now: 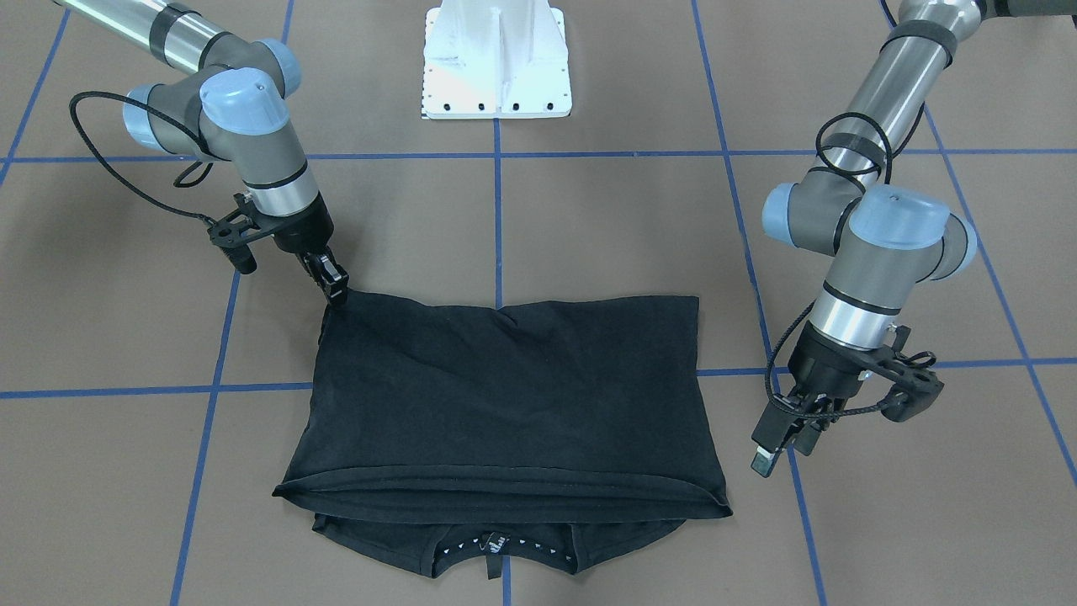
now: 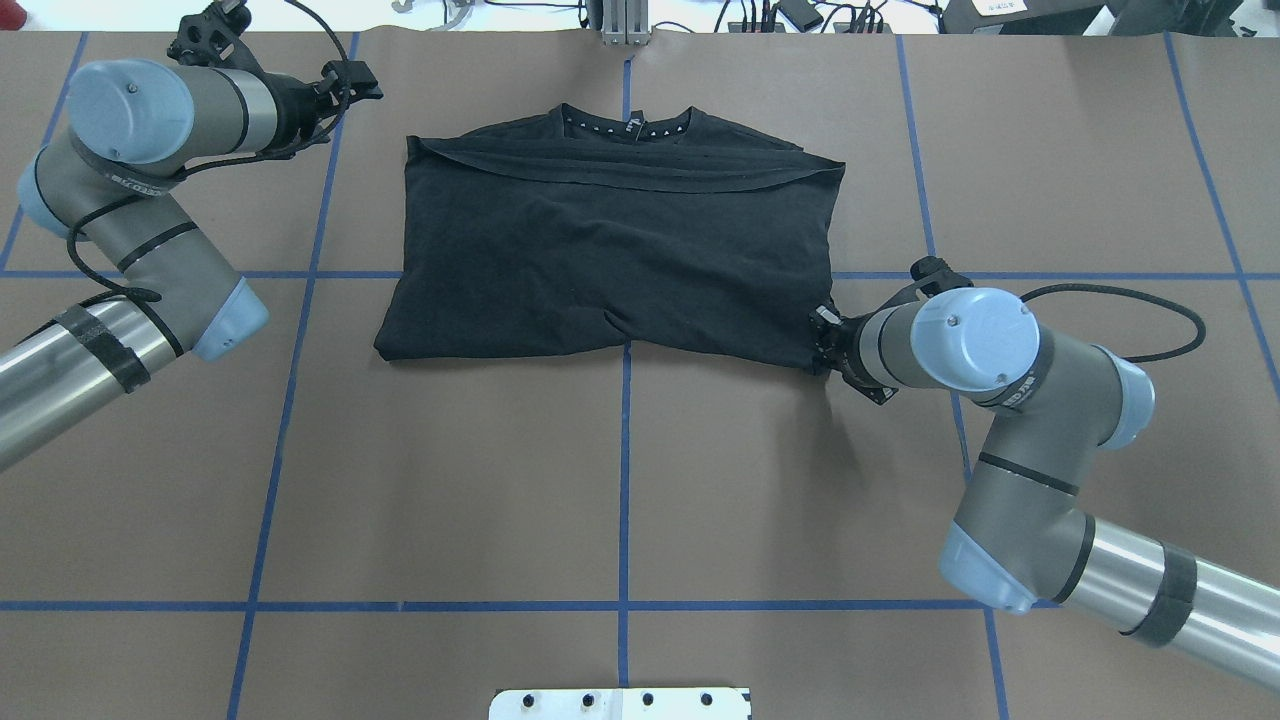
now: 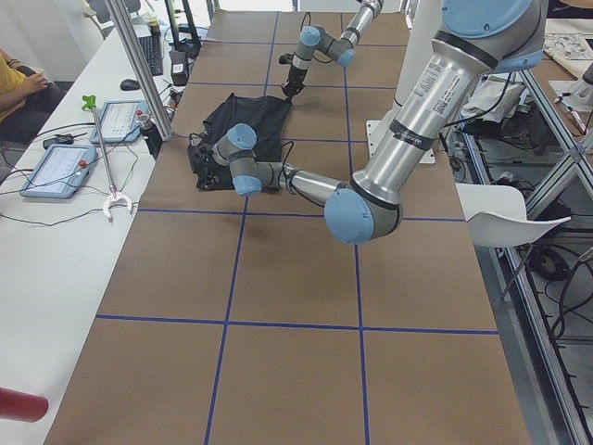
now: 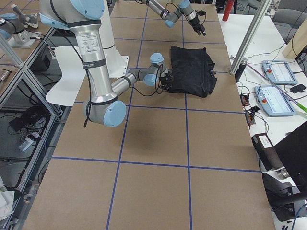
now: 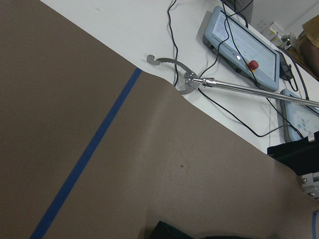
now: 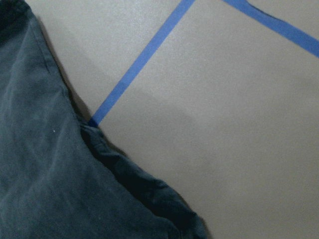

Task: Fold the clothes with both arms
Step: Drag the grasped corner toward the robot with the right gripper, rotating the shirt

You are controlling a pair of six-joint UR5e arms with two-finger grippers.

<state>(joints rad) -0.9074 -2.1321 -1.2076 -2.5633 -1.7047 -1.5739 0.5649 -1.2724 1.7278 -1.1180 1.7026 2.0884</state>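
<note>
The black T-shirt [image 1: 505,396] lies folded on the brown table, its lower half laid over towards the collar. The white-dotted neck tape [image 1: 496,545] shows at the far edge; the logo is hidden. The shirt also shows in the overhead view [image 2: 610,250] and the right wrist view [image 6: 45,179]. My right gripper [image 1: 336,290] is shut on the shirt's near right corner, low at the table, as the overhead view [image 2: 822,340] also shows. My left gripper [image 1: 778,450] is open and empty. It hangs above bare table to the left of the shirt's far edge [image 2: 360,82].
The white bolted base plate [image 1: 496,59] sits at the robot's side of the table. Blue tape lines [image 2: 625,480] cross the brown surface. Beyond the far edge is a white bench with tablets [image 5: 244,50], cables and a metal rod tool [image 5: 239,85].
</note>
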